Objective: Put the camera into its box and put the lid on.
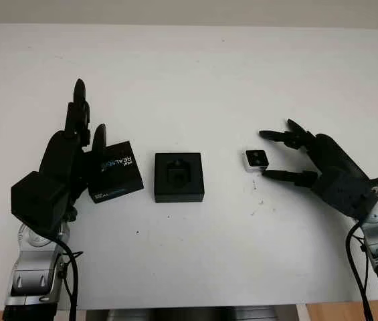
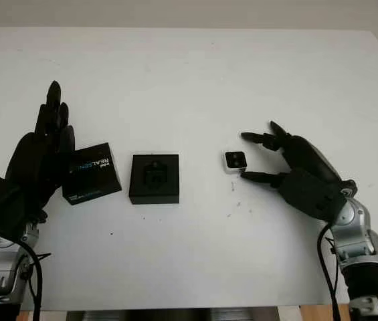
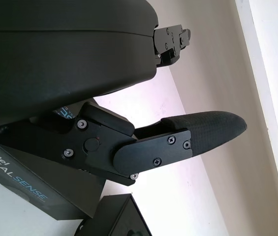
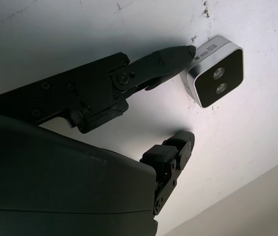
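The small silver camera (image 1: 256, 160) lies on the white counter (image 1: 209, 73), right of the open black box (image 1: 178, 177). The right hand (image 1: 289, 155) holds nothing; the camera sits just at its fingertips, one finger (image 4: 163, 61) touching the camera's edge. The left hand (image 1: 68, 157), open, stands beside the RealSense lid (image 1: 114, 171).

Probably a lab: bare white table (image 1: 189, 73).
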You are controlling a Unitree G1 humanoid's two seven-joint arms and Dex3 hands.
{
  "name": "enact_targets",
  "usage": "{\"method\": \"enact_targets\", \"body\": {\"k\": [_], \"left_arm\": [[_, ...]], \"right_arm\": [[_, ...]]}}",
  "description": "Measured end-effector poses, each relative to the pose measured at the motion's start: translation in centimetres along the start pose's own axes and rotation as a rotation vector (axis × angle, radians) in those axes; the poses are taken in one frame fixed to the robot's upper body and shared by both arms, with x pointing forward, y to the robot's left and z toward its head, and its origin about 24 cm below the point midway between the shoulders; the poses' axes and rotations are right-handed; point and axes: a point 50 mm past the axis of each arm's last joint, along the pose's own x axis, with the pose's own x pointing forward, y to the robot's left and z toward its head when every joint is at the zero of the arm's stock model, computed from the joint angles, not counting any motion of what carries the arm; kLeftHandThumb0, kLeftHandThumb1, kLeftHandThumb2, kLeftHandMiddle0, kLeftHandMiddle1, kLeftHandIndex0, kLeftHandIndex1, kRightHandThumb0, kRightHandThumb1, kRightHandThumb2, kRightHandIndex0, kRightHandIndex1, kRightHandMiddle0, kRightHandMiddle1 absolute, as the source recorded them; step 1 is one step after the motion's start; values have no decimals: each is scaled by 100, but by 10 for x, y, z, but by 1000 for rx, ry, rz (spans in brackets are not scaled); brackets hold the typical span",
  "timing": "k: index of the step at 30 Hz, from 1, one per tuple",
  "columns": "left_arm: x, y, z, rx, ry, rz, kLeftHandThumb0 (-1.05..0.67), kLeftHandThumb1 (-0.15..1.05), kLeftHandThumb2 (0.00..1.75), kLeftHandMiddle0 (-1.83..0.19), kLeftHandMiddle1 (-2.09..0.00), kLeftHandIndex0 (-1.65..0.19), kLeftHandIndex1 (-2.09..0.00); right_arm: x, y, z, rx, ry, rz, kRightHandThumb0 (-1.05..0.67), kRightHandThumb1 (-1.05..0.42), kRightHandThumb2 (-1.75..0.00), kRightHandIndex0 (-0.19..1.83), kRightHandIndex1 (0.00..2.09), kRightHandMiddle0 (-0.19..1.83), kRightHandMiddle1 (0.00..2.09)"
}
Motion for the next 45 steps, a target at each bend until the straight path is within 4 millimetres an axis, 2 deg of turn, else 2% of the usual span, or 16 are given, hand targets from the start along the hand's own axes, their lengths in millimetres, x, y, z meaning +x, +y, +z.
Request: {"method": "enact_targets", "body": {"k": [15, 24, 32, 33, 35, 38, 40, 45], "left_arm": [[1, 0, -1, 10, -5, 9, -81, 105, 73, 17, -5, 19, -4], [1, -1, -1, 7, -4, 16, -80, 105, 72, 18, -5, 19, -3], [1, -2, -1, 5, -4, 23, -79, 105, 73, 17, -5, 19, -4], [1, -2, -1, 4, -4, 23, -79, 105, 73, 17, -5, 19, -4], [1, -2, -1, 4, -4, 22, -79, 105, 73, 18, -5, 19, -3], [1, -2, -1, 1, -4, 22, -79, 105, 72, 18, -5, 19, -3], [1, -2, -1, -2, -2, 22, -79, 105, 72, 18, -5, 19, -3], [1, -2, -1, -2, -2, 24, -80, 105, 71, 16, -6, 18, -4]], "right_arm": [[1, 6, 5, -21, -46, 59, -62, -85, -5, 5, 6, 66, 31], [1, 11, 19, -15, -140, 139, -66, -87, -6, 0, 4, 60, 35], [1, 12, 22, -14, -141, 143, -62, -89, -6, 2, 6, 63, 42], [1, 12, 22, -15, -140, 139, -61, -89, -6, 3, 6, 64, 45], [1, 13, 22, -34, -139, 116, -54, -90, -6, 11, 7, 60, 77], [3, 15, 24, -94, -149, 71, -46, -92, -6, 19, 7, 55, 105], [4, 15, 23, -113, -155, 49, -41, -92, -5, 19, 6, 44, 111], [6, 14, 24, -166, -152, 8, -40, -92, -5, 20, 6, 36, 103]]}}
